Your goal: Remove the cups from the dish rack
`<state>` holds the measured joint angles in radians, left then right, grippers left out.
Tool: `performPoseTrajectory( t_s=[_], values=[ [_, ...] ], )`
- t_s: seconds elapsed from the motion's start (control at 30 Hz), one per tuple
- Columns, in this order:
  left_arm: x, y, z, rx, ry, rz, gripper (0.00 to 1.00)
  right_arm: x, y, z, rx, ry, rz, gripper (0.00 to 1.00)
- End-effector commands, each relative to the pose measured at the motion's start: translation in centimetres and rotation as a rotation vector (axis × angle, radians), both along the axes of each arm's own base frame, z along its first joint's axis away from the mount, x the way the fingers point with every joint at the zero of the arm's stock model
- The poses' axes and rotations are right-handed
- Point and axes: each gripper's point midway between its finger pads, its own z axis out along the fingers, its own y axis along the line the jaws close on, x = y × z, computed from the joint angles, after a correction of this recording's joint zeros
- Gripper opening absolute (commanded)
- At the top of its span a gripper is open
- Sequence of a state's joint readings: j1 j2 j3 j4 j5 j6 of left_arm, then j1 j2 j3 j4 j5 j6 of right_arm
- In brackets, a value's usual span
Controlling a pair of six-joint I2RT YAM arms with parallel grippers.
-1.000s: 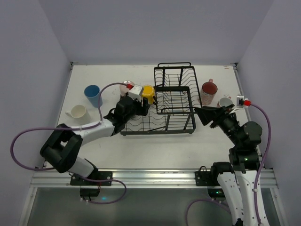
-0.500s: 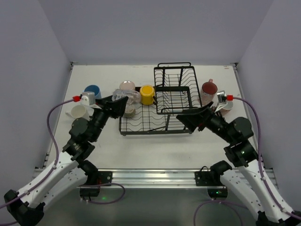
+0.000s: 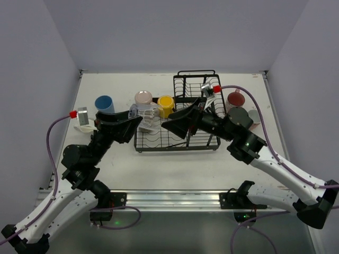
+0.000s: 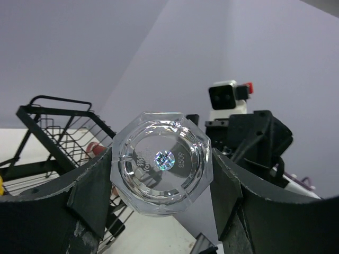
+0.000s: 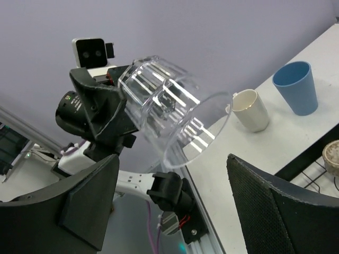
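My left gripper [image 3: 139,119] is shut on the clear glass [image 3: 146,116] and holds it on its side above the left end of the black dish rack [image 3: 197,123]. In the left wrist view the glass's octagonal base [image 4: 161,161] sits between my fingers [image 4: 90,196]. My right gripper [image 3: 177,123] is open and empty, pointing left at the glass's mouth [image 5: 177,119] from a short way off. On the table stand the blue tumbler [image 3: 104,105], reddish mug [image 3: 235,99] and white mug [image 5: 250,109]; the pink mug and yellow mug are in the rack.
One more cup stands right of the rack. The raised wire basket [image 3: 196,90] is at the back, partly behind my right arm. A cup rim [image 5: 331,157] shows at the rack's edge in the right wrist view. Side walls enclose the table.
My left arm has risen from the rack with the clear glass in its grip. My right arm has swung left over the rack towards the glass.
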<state>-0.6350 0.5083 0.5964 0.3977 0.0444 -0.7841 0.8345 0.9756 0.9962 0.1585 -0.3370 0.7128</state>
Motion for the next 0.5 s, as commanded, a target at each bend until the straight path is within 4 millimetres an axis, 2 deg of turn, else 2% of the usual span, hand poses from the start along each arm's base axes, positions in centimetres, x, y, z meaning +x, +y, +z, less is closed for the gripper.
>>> performPoseTrajectory(
  t_s=[0.0, 0.03, 0.17, 0.2, 0.23, 0.27, 0.3, 0.33, 0.37, 0.4, 0.47],
  values=[
    [-2.8, -0.4, 3.1, -0.105, -0.107, -0.137, 0.23, -0.1, 0.9, 4.5, 0.096, -0.091, 0.008, 0.83],
    [-3.1, -0.6, 3.2, -0.113, -0.111, -0.164, 0.23, 0.1, 1.7, 4.1, 0.088, -0.078, 0.016, 0.82],
    [-3.2, -1.4, 2.5, -0.116, -0.113, -0.209, 0.24, -0.2, 2.5, 5.1, 0.135, -0.068, 0.055, 0.74],
    [-3.0, -1.7, 2.1, -0.108, -0.103, -0.215, 0.24, -0.4, 2.6, 5.8, 0.173, -0.07, 0.069, 0.71],
    [-2.9, -2.0, 1.8, -0.104, -0.094, -0.222, 0.25, -0.5, 2.8, 6.0, 0.185, -0.065, 0.08, 0.59],
    [-2.7, -2.1, 1.5, -0.098, -0.086, -0.225, 0.26, -0.4, 2.9, 6.1, 0.193, -0.061, 0.081, 0.53],
    [-2.5, -2.4, 1.2, -0.087, -0.081, -0.226, 0.32, -0.3, 2.9, 6.4, 0.21, -0.057, 0.082, 0.46],
    [-2.5, -2.5, 1.0, -0.078, -0.078, -0.229, 0.37, -0.2, 3.0, 6.5, 0.217, -0.05, 0.079, 0.24],
    [-2.3, -2.6, 0.8, -0.071, -0.075, -0.228, 0.43, 0.0, 3.1, 6.5, 0.219, -0.043, 0.074, 0.09],
    [-2.2, -2.7, 0.4, -0.058, -0.062, -0.226, 0.58, 0.2, 3.3, 6.0, 0.202, -0.017, 0.07, 0.0],
    [-2.0, -2.8, 0.3, -0.047, -0.055, -0.219, 0.76, 0.7, 3.1, 5.7, 0.185, -0.004, 0.042, 0.0]
  ],
)
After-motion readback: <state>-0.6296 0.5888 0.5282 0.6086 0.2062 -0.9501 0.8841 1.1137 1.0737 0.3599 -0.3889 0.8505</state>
